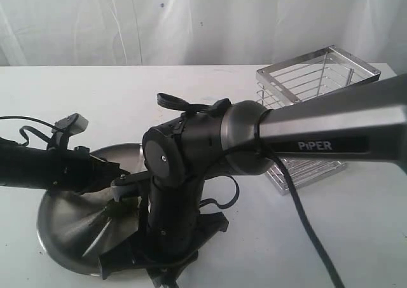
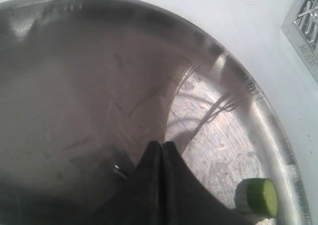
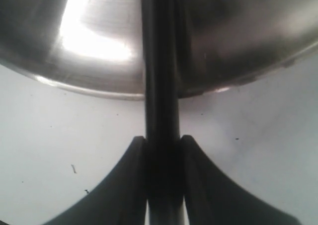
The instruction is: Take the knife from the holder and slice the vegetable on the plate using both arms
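Right wrist view: the knife (image 3: 160, 86) is seen clamped in the right gripper (image 3: 161, 150), out of the holder (image 1: 318, 78), over the plate (image 3: 89, 71); in the left wrist view, the left gripper (image 2: 162, 148) is pressed closed, empty, beside a cut vegetable (image 2: 258, 197) piece, so slicing appears underway.

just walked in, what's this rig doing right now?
Both arms are down over the plate. The right gripper is shut on the knife, which reaches over the plate rim. The left gripper is shut with nothing visible between its fingers; a cut green vegetable piece lies beside it. The wire holder stands behind, to the right.
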Controlling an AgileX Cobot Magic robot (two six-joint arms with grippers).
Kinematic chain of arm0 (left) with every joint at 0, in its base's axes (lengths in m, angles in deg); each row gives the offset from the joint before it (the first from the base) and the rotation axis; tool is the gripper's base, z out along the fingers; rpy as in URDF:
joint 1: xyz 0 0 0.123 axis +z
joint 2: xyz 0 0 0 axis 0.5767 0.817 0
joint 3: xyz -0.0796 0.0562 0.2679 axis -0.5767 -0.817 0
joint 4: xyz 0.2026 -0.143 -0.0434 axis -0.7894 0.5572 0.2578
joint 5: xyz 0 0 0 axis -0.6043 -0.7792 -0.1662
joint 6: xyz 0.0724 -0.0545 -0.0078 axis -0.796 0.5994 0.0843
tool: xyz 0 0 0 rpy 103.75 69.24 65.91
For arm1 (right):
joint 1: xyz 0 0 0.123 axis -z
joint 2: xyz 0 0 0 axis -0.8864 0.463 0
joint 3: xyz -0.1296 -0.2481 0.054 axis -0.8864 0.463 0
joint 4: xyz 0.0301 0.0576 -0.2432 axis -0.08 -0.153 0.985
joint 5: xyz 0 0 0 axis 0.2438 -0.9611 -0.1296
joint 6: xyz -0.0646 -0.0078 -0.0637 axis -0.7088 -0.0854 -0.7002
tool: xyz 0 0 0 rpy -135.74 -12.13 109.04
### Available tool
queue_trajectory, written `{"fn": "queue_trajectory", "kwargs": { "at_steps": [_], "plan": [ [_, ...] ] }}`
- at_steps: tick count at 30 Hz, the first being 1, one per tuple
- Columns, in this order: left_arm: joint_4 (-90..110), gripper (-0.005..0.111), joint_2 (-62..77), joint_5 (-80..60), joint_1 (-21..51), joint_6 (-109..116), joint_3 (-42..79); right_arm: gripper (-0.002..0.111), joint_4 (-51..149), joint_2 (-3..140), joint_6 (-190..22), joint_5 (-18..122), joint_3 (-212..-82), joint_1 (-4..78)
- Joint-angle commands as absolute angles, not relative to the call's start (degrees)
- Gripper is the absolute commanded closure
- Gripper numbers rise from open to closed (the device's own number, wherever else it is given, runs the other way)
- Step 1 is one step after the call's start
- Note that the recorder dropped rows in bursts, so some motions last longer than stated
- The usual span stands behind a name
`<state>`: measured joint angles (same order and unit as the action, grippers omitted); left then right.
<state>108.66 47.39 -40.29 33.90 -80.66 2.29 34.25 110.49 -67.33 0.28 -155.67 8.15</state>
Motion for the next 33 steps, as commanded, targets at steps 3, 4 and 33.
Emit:
{"fn": "queue_trajectory", "kwargs": {
  "at_steps": [3, 4, 33],
  "plan": [
    [106.9, 0.107, 48.4, -36.9, 33.7, -79.7, 1.8, 0.108, 33.5, 110.3, -68.2, -2.9, -155.5, 8.2],
    [106.7, 0.107, 48.4, -36.7, 33.7, -79.3, 1.8, 0.108, 33.3, 110.3, -68.3, -3.2, -155.5, 8.2],
    [103.9, 0.107, 48.4, -37.0, 33.7, -77.6, 1.7, 0.108, 31.8, 110.3, -68.3, -6.0, -155.5, 8.2]
  ]
}}
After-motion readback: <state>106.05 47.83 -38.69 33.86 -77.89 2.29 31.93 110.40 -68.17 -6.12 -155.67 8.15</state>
